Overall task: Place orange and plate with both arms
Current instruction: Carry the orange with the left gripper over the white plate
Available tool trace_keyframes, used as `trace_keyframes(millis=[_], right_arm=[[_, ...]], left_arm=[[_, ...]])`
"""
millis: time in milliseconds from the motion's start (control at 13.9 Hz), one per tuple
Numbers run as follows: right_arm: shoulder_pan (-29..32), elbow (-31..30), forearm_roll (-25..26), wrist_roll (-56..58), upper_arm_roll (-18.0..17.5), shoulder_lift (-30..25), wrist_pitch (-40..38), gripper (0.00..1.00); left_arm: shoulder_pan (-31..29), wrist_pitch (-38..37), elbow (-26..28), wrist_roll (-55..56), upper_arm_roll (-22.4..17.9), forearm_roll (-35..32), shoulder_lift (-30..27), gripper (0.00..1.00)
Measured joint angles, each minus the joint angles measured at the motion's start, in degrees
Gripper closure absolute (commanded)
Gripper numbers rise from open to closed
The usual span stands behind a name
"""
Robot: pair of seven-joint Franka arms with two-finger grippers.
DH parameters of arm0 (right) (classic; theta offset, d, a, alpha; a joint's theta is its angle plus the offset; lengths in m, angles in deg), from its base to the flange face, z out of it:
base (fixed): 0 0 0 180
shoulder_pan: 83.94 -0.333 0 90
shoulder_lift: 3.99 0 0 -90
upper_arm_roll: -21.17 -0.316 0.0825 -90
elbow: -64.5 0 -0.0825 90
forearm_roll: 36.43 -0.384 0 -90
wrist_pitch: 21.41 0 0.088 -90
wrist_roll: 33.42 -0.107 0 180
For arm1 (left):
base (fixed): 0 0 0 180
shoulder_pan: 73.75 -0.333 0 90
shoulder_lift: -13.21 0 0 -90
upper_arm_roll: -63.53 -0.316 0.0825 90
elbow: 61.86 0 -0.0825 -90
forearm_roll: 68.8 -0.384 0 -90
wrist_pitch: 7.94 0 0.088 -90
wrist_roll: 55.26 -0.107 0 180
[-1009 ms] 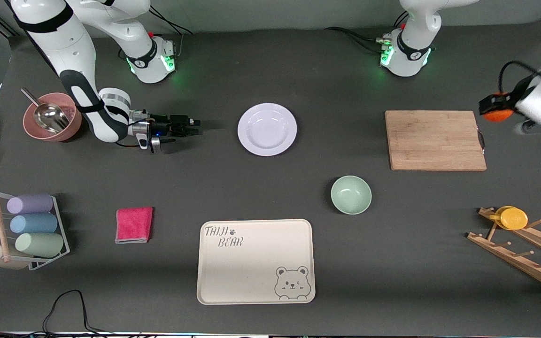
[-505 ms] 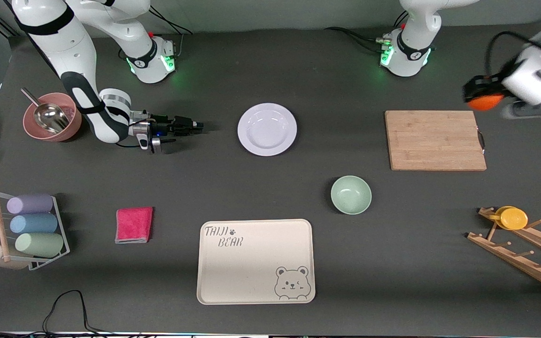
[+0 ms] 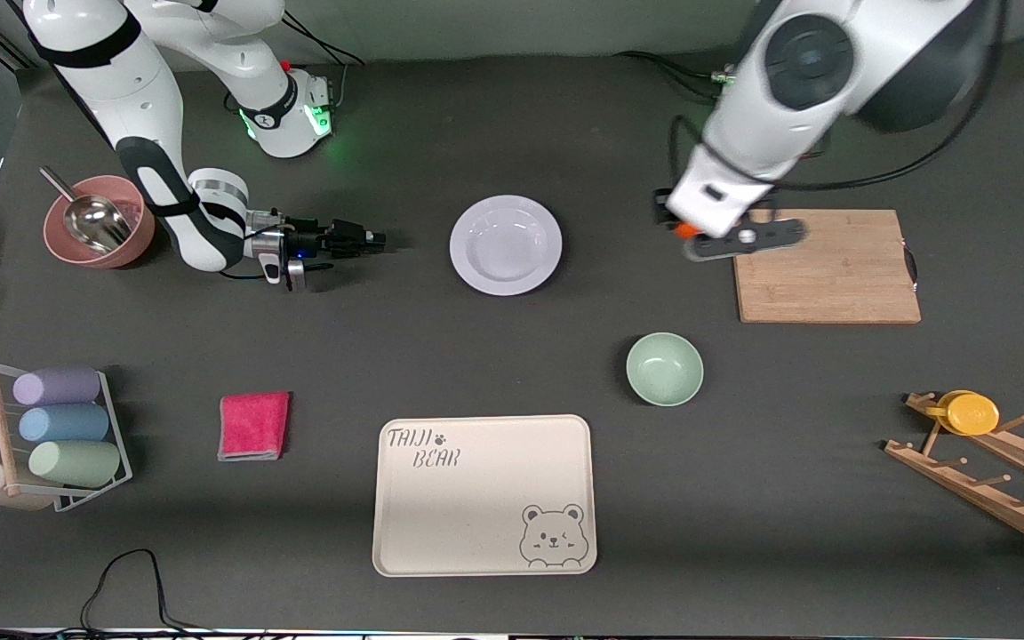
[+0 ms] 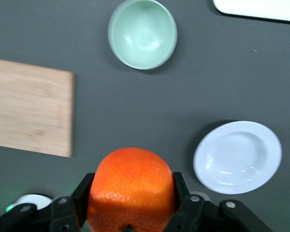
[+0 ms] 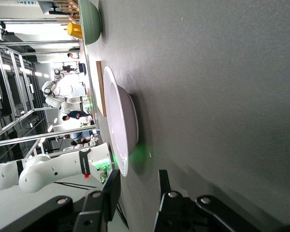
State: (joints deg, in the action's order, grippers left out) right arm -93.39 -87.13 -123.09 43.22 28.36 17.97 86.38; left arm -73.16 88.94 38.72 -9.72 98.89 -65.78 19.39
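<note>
Orange (image 4: 131,187), pinched in our left tool (image 4: 130,212), has swung in from the surface's end to above the cutting board's (image 3: 828,265) edge, nearing the plate (image 3: 505,244), where our right tool (image 3: 361,238) waits, fingers slightly spread.

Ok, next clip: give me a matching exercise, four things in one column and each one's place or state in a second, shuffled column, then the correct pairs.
Things:
1. orange
2. plate
3. green bowl
4. metal scoop

Place or state:
A. resting in the pink bowl
B. on the bare table, nearer the front camera than the cutting board
C. clamped in the left end effector
D. on the table, with the right end effector low beside it, fingers apart

Pairs: 1-C, 2-D, 3-B, 4-A
</note>
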Motion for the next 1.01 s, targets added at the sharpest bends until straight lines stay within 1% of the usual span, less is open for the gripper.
trace_keyframes(millis=[216,432,505,721,865,1009], right_arm=[[0.0,0.17,0.0,1.05,0.0,1.01,-0.01,0.61],[0.0,0.25,0.0,1.42,0.0,1.12,-0.02,0.6],[0.0,0.25,0.0,1.65,0.0,1.21,-0.02,0.6],[0.0,0.28,0.0,2.64,0.0,1.45,-0.03,0.6],[0.0,0.29,-0.01,3.57,0.0,1.58,-0.03,0.6],[0.0,0.3,-0.01,3.88,0.0,1.64,-0.03,0.6]], left_arm=[[10.08,7.7,0.33,13.6,0.29,-0.22,8.34,1.0],[17.09,15.56,2.06,18.97,0.24,-0.4,14.18,1.0],[18.93,18.63,2.83,20.72,0.18,-1.47,15.9,1.0],[22.0,24.91,3.75,25.83,0.06,-8.18,21.62,1.0],[22.7,28.42,3.86,26.75,-0.23,-10.92,25.5,1.0],[23.33,31.07,3.84,28.56,-0.95,-13.56,28.07,1.0]])
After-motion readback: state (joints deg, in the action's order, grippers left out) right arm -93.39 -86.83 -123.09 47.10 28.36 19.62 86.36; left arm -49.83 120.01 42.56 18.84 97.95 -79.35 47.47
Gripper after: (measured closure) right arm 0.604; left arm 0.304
